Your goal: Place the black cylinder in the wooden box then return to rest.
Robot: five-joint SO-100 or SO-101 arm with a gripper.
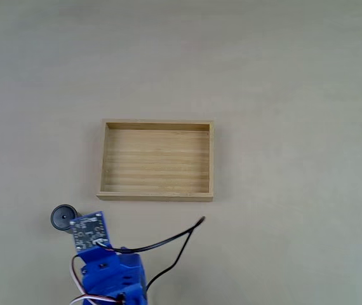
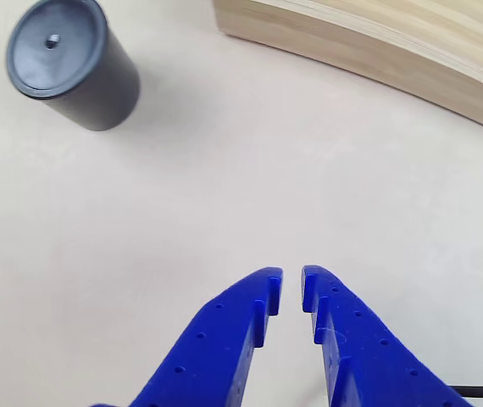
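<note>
The cylinder [image 1: 62,216] is found upright on the table [image 1: 282,76], outside the box [image 1: 157,196] and just off its lower-left corner in the fixed view. The box is seen to hold nothing. In the other view the pincer [image 2: 291,290] is seen nearly closed, its tips parted by a thin gap only, and nothing is held. It is aimed at bare table, with the cylinder [image 2: 72,68] well off to the upper left and the box wall [image 2: 369,55] at the top.

Risks are judged as follows. With the tips so narrow, the cylinder would be struck and toppled or rolled away unless they are widened first. A cable [image 1: 168,244] is noted beside the arm [image 1: 108,273]; snagging is possible during the swing toward the box.
</note>
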